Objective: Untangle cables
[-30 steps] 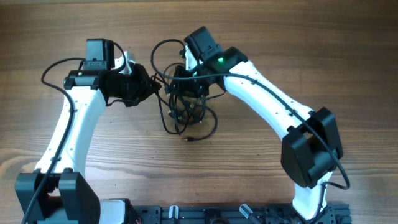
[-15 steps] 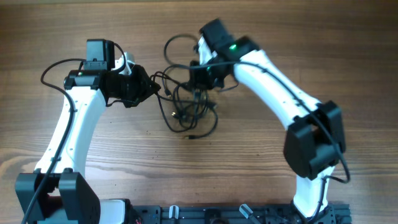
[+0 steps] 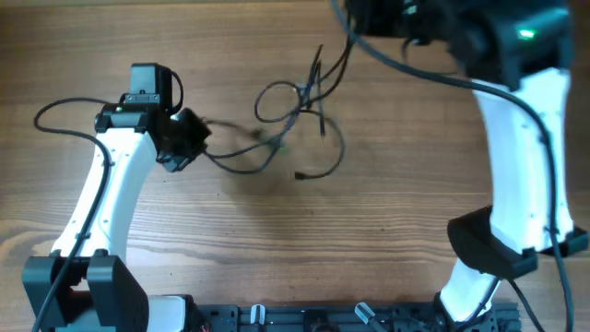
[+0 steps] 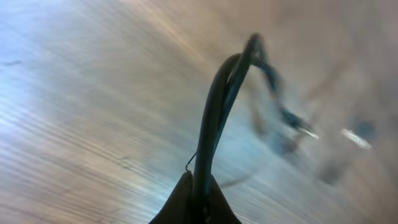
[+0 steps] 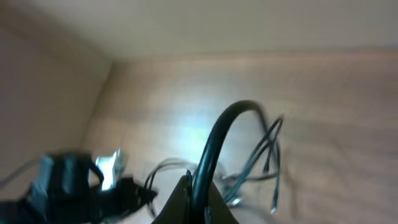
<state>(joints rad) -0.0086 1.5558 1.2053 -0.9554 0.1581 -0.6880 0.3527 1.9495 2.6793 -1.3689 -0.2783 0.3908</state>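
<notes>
Wood table [image 3: 277,267]. The right arm [image 3: 516,138] stands high, close under the camera, and the left arm [image 3: 115,184] sits low at the left. The cables [image 3: 304,92] are strung between them over mid-table, spread out but with loops crossing near the middle (partly untangled, I judge; the strands are not yet apart). The left gripper [image 4: 196,193] is clamped tight on the cables. The right gripper [image 5: 196,196] likewise pinches a strand. One plug [image 3: 300,173] sits loose below the crossing.

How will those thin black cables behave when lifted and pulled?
Probably floppy: the cables sag in loose loops between the left pincer and right pincer. Likely light, being so thin. They may snag, since strands cross mid-span, so pulling could tighten a knot.
</notes>
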